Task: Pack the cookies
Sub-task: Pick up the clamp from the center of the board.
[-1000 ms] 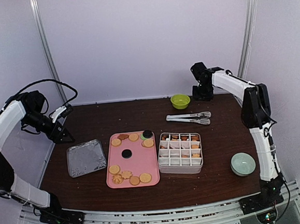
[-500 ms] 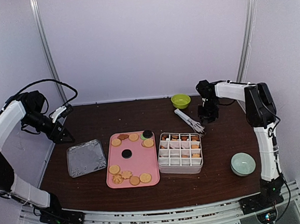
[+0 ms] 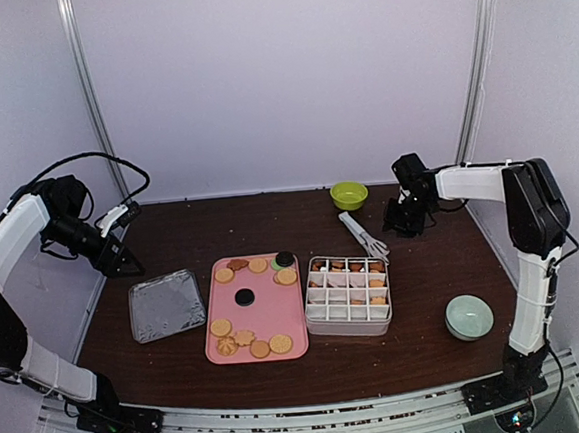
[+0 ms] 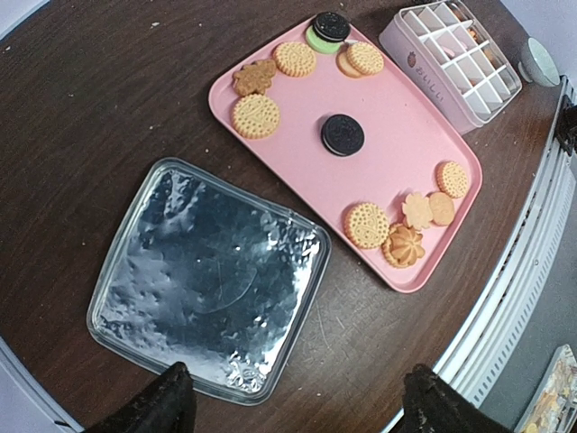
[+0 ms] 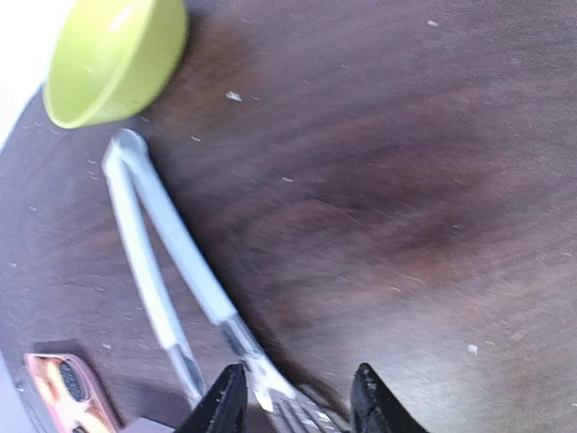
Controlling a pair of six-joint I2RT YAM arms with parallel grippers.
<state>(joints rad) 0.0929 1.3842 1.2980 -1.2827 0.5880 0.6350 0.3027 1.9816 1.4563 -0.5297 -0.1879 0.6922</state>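
Observation:
Several cookies lie on a pink tray, mostly golden, two of them black. More cookies fill the far cells of a white divided box. My left gripper hangs open and holds nothing, over the table by a foil tray's near corner. My right gripper is low over the table, right of the metal tongs. Its jaws stand apart; one tong tip shows between them, unclamped.
A lime-green bowl sits at the back, just beyond the tongs' hinge end. A pale green bowl stands at the front right. The tongs' tips lie close to the box's far right corner.
The right gripper came down from beside the green bowl to the tongs. The tongs turned from lying crosswise to slanting toward the box. The left arm stayed still.

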